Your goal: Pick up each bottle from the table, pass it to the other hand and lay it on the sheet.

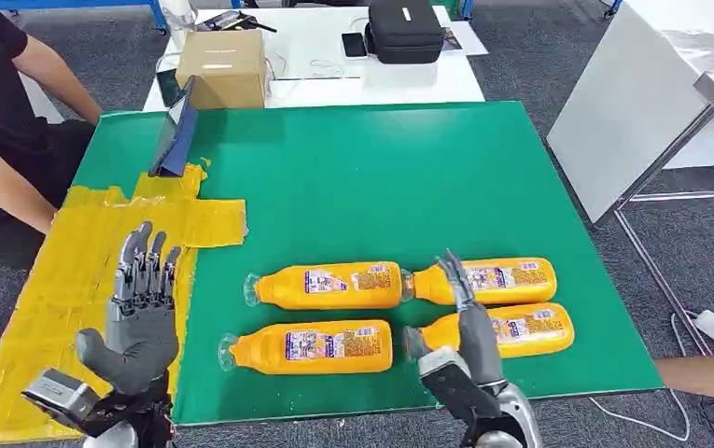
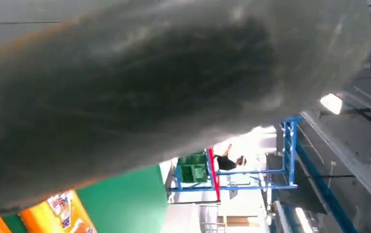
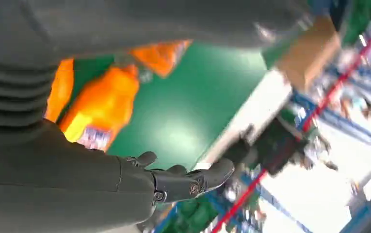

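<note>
So all four bottles were lying on their sides on the green mat [image 1: 362, 177], two rows of two, caps pointing left, and none on the yellow sheet [image 1: 73, 271] yet. My right hand [image 1: 469, 317] hung over the near right bottle [image 1: 511, 329], fingers spread and holding nothing, probably still on its way to a grab, though the wrist view was too blurry to be sure. My left hand [image 1: 141, 313] waited palm-up over the sheet, fingers apart, ready to receive.
</note>
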`<state>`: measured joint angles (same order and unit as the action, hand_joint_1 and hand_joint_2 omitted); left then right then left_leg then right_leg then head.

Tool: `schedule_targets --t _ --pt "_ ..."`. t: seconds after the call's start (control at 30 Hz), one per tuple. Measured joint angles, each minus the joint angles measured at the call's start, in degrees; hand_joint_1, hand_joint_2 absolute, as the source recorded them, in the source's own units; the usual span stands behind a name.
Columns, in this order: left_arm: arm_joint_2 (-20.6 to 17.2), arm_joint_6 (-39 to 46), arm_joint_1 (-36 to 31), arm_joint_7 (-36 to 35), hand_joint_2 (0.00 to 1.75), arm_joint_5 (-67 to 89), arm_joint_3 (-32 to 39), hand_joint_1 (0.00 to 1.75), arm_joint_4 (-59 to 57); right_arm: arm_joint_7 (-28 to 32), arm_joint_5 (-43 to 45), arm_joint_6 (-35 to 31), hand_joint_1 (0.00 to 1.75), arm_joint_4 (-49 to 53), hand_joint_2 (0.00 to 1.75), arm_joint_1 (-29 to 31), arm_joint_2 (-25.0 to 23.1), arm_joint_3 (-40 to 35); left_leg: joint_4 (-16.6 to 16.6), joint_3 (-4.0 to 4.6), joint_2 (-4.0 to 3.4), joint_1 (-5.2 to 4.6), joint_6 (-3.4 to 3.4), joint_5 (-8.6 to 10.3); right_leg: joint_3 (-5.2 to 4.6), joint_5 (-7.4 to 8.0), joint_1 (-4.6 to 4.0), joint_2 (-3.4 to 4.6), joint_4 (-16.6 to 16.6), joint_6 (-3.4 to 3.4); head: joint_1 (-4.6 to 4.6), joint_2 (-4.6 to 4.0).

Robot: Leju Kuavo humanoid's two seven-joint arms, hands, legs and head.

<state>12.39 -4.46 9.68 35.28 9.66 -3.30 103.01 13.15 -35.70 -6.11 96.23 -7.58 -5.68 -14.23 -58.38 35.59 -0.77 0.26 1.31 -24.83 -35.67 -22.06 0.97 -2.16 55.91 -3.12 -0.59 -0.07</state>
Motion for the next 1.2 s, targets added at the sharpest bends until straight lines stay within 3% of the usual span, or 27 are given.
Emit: schedule_targets --t 0.27,0.7,1.2 --pt "0.50 -0.37 -2.69 -0.96 0.00 1.51 -0.02 0.00 -2.90 -3.75 -6.31 1.11 0.00 -12.08 1.75 7.99 -1.29 -11.73 0.00 -0.01 0.00 0.00 0.01 0.09 -0.01 0.02 0.00 0.01 0.01 0.01 0.00 0.00" --pt "0.50 -0.48 -3.88 -1.31 0.00 1.00 -0.20 0.00 -4.96 -6.35 -6.59 2.75 0.00 -17.94 1.75 11.39 -1.40 -19.22 0.00 0.00 -0.01 0.00 0.01 0.08 -0.02 0.01 0.00 0.01 0.00 0.02 0.00 0.00" --pt "1.53 -1.48 -1.13 -1.24 0.00 -0.44 1.86 0.00 -4.46 -21.82 -23.76 4.74 0.00 -17.41 1.75 12.67 7.65 -28.69 0.00 0.00 0.03 -0.02 0.02 0.07 0.03 0.01 0.01 0.00 -0.01 0.01 0.02 0.00"
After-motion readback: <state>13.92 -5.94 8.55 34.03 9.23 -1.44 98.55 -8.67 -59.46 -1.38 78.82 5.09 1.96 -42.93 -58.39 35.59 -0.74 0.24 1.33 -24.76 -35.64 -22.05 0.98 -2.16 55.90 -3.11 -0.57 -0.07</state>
